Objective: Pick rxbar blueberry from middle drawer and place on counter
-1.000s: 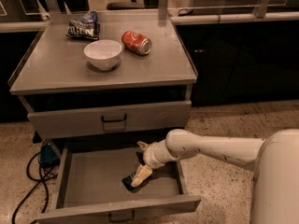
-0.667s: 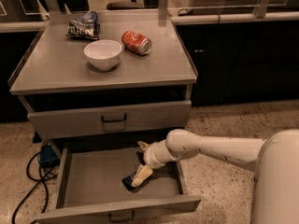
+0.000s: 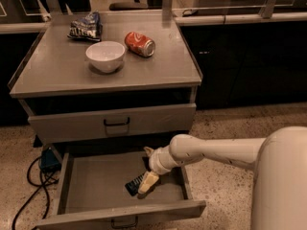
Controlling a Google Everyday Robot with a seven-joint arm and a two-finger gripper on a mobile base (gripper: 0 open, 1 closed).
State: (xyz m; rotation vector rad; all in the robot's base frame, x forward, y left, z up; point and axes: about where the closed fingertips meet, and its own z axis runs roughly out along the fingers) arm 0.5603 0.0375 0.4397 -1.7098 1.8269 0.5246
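The middle drawer [image 3: 96, 186] is pulled open at the bottom of the view. The rxbar blueberry [image 3: 134, 185], a dark bar with white print, lies on the drawer's grey bottom right of centre. My gripper [image 3: 146, 182] reaches down into the drawer from the right, and its cream tip sits right against the bar's right end. The white arm [image 3: 216, 151] stretches in from the right. The counter [image 3: 62, 73] is the grey top of the cabinet above.
On the counter stand a white bowl [image 3: 105, 55], a red can [image 3: 140, 44] on its side and a blue chip bag [image 3: 86, 27]. The upper drawer front [image 3: 115, 122] is closed. Black cables [image 3: 29, 186] lie on the floor to the left.
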